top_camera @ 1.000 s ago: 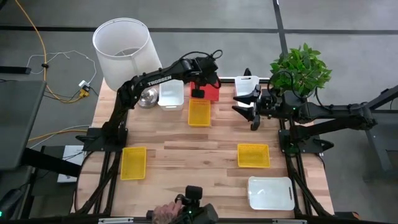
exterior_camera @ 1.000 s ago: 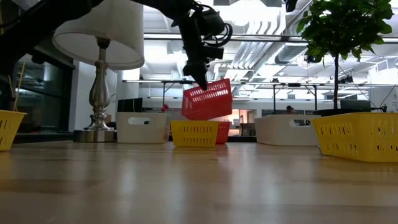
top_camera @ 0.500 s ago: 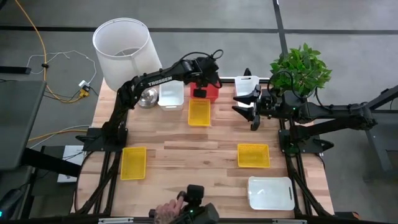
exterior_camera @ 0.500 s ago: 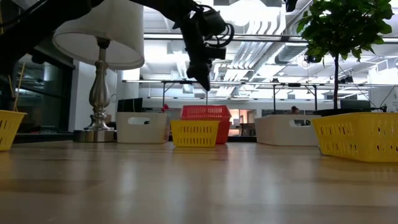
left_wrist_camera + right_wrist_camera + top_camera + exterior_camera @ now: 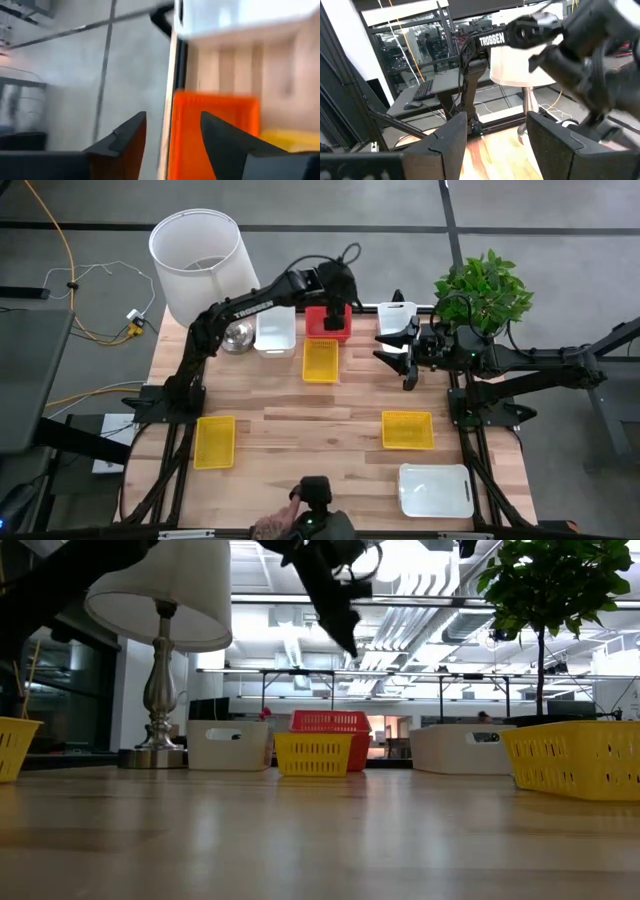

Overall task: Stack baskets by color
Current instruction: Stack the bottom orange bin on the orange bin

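Note:
A red basket (image 5: 328, 323) (image 5: 330, 722) sits level at the table's far edge, nested on another red one (image 5: 357, 752), behind a yellow basket (image 5: 320, 360). My left gripper (image 5: 338, 288) (image 5: 346, 632) hangs open above the red basket, clear of it; in the left wrist view (image 5: 172, 135) the basket (image 5: 220, 125) lies below and beyond the fingers. My right gripper (image 5: 405, 352) (image 5: 495, 135) waits open at the far right, beside a white basket (image 5: 397, 317). More baskets stand apart: white (image 5: 275, 330), yellow (image 5: 214, 442), yellow (image 5: 408, 430), white (image 5: 435, 490).
A lamp with a large white shade (image 5: 198, 265) stands at the far left corner, its metal foot (image 5: 238, 336) next to the white basket. A potted plant (image 5: 483, 285) stands at the far right. A person's hand (image 5: 272, 526) rests at the near edge by a small camera.
My left gripper has opened and let go of the red basket, which hung tilted above the table and has dropped level onto the red one below. The gripper has then risen and rolled a little above it.

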Available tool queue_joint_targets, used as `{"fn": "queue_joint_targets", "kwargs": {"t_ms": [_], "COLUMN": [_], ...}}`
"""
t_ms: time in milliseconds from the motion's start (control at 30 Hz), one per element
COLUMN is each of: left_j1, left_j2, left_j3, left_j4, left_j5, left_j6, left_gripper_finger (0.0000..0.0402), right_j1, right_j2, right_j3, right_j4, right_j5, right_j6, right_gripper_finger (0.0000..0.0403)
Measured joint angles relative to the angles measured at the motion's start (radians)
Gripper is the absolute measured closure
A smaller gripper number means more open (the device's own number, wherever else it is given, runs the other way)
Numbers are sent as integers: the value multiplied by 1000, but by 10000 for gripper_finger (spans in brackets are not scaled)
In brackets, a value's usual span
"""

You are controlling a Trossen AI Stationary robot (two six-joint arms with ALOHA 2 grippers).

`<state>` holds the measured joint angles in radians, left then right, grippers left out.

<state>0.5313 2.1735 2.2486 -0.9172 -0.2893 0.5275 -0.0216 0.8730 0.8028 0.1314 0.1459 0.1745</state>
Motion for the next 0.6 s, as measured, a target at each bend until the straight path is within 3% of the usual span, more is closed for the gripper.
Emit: {"fn": "queue_joint_targets", "kwargs": {"t_ms": [167, 267, 400, 600], "left_j1": [60, 104, 110, 65], "left_j2": [-1, 0, 13, 38], "left_j3": [23, 22, 21, 21], "left_j4": [22, 22, 54, 131], "left_j5": [83, 143, 146, 47], "left_j6": [-363, -560, -681, -761], "left_gripper_finger": [239, 293, 387, 399], "right_j1": [0, 0, 0, 0], "right_j2": [0, 0, 0, 0], "right_j3": [0, 0, 0, 0], "right_j4": [0, 0, 0, 0], "right_j5": [0, 0, 0, 1], "right_j6": [0, 0, -12, -18], "right_gripper_finger": [210, 210, 210, 210]}}
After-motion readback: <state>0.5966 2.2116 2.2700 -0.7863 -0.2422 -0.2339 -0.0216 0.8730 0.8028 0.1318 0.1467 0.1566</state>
